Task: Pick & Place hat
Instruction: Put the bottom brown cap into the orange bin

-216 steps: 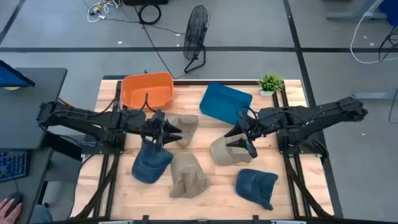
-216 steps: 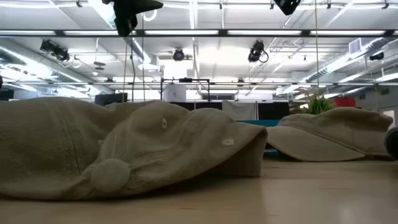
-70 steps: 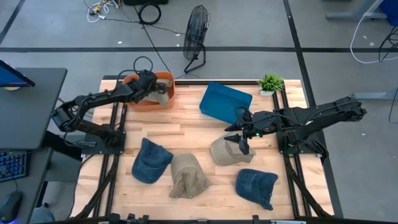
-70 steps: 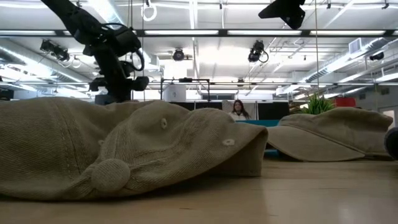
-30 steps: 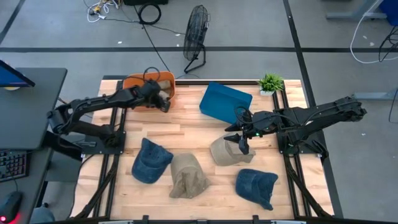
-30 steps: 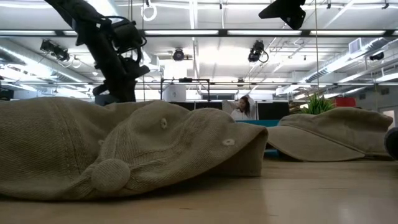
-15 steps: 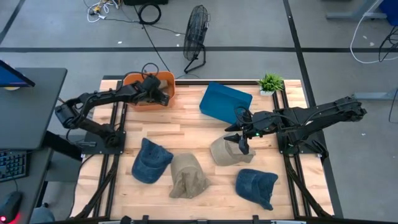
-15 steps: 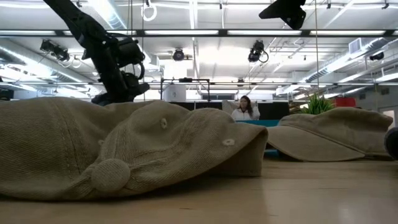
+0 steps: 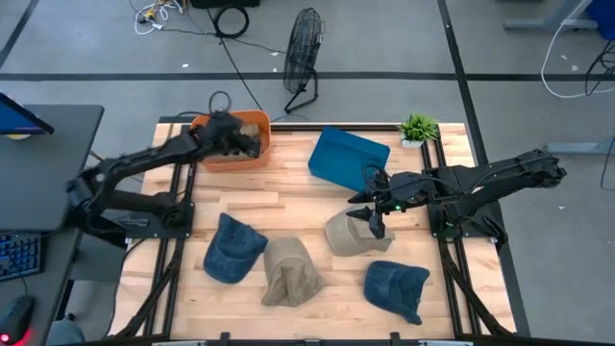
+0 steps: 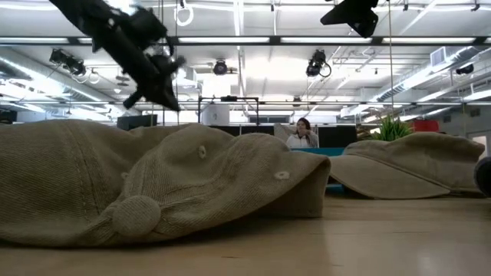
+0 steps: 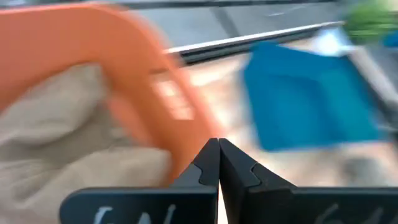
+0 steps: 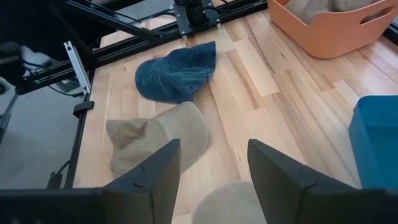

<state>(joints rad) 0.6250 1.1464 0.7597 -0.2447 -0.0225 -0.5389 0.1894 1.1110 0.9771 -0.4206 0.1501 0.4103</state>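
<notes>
Beige cloth cap now lies in my rectangular orange plastic tub; left gripper, fingers together and empty, has lifted off. Right gripper hovers spread above another beige cap.

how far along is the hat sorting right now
Done: one beige hat lies in the orange bin. In hand: nothing; the left gripper is shut and empty at the bin, the right gripper hangs open over a beige hat. Left: four hats on the table.
</notes>
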